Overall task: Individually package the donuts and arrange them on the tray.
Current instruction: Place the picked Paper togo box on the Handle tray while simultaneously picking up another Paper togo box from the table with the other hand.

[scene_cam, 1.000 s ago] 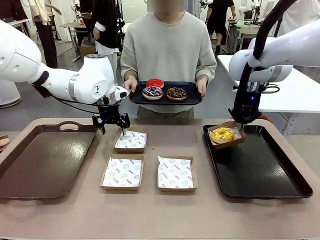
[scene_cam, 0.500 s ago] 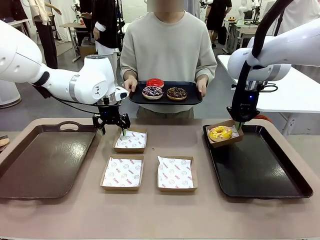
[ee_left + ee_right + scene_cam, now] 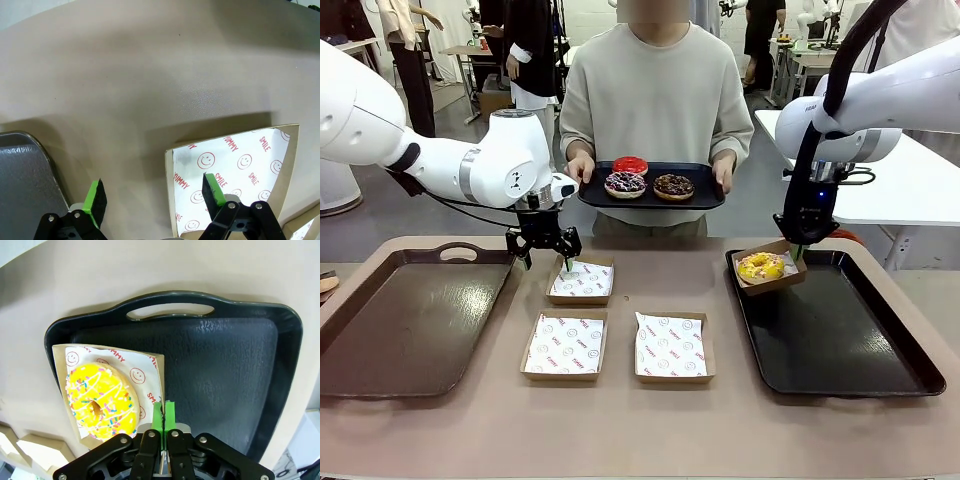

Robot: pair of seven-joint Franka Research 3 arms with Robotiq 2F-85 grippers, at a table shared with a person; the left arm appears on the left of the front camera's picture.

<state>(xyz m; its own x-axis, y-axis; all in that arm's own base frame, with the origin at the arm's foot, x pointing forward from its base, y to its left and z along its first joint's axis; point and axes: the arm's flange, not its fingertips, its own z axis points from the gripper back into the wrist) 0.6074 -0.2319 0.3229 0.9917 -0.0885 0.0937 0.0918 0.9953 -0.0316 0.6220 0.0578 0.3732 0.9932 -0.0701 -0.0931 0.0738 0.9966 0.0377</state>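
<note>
Nearest, on the matte tan tabletop [image 3: 640, 440], lay two shallow square boxes side by side, the near-left cardboard box [image 3: 565, 346] and the near-right cardboard box [image 3: 671, 348]. Each was brown kraft card lined with white paper printed in red words and smiley faces. Flanking them sat a brown plastic tray [image 3: 380, 340] on the left and a black plastic tray [image 3: 850, 350] on the right. Both were rectangular, pebbled in texture and had rounded corners and cut-out handles.

Farther back, the far cardboard box [image 3: 581, 280] had the same paper liner. The left gripper [image 3: 546, 262] [image 3: 155, 197] hung at it with jaws apart, one green pad over the liner and the other over bare table beside the brown tray.

At the black tray's far-left corner, the right gripper [image 3: 798, 252] [image 3: 163, 415] was pinched tight on the rim of the fourth cardboard box [image 3: 775, 288] [image 3: 158, 377]. That box sat tilted and carried the glossy yellow ring donut [image 3: 751, 268] [image 3: 112, 390], which had white drizzle and coloured sprinkles.

Beyond the table, a person's hands [image 3: 582, 168] held a dark flat serving tray [image 3: 700, 197]. On it were the glossy red donut [image 3: 630, 166], the purple donut with white sprinkles [image 3: 625, 184] and the dark chocolate donut [image 3: 673, 186].

In all there were four boxes, four donuts and three trays.
</note>
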